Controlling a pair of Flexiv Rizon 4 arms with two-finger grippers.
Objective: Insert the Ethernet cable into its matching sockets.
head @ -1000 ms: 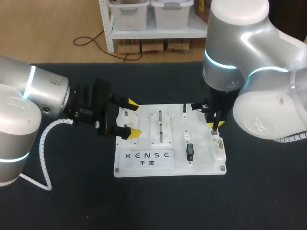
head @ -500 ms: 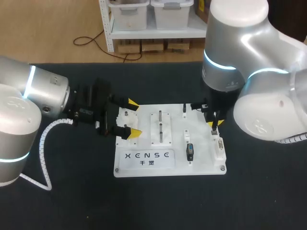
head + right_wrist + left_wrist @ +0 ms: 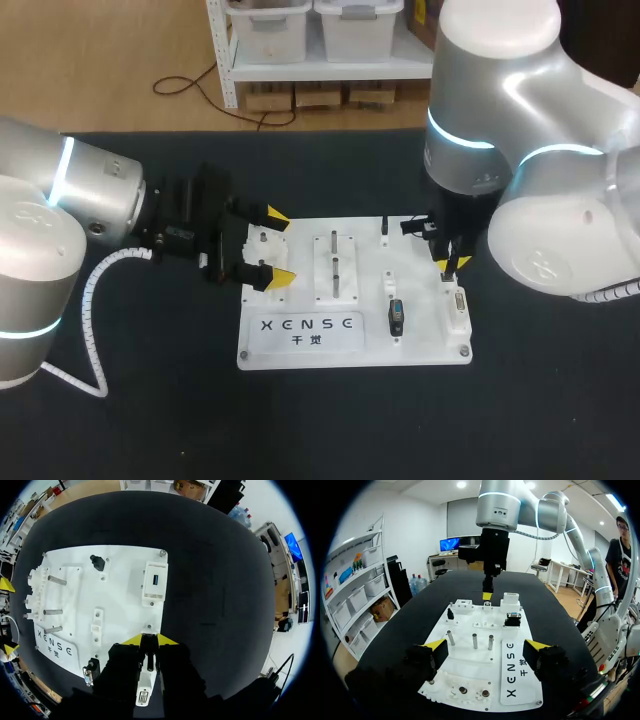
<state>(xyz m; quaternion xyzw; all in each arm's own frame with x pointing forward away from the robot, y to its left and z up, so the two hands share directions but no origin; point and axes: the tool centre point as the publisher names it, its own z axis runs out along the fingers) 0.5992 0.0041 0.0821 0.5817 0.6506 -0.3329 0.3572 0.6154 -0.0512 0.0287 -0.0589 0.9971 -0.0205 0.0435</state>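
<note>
Seemingly the Ethernet plug [image 3: 148, 649], a small dark piece only partly showing, is sitting between the yellow tips of the right gripper [image 3: 447, 264], above the right edge of the white board [image 3: 420, 345]. No trailing cable is showing, and too much of the piece is hidden to confirm its shape. Handling, as judged: it is likely weighing very little and behaving as a rigid moulded shell, smooth enough to twist under a slack pinch, with a thin latch tab that would be bending or snapping under side load. The best hold is looking like the two flat flanks behind the nose, leaving the latch and contact end free. Position against the fingers: both pads are standing close together and appear to be pressing the piece from two sides, its lower end pointing down at the board. Directly beneath, a white connector block [image 3: 142, 682] is lying along the board's right edge; whether the plug is touching it cannot be told, and the matching socket cannot be picked out. Further onto the board, a block with a blue-faced socket [image 3: 154, 581] and three upright metal pegs [image 3: 473, 642] are standing. At the board's left edge the left gripper [image 3: 485, 651] is hanging with fingers spread wide, gripping nothing.
</note>
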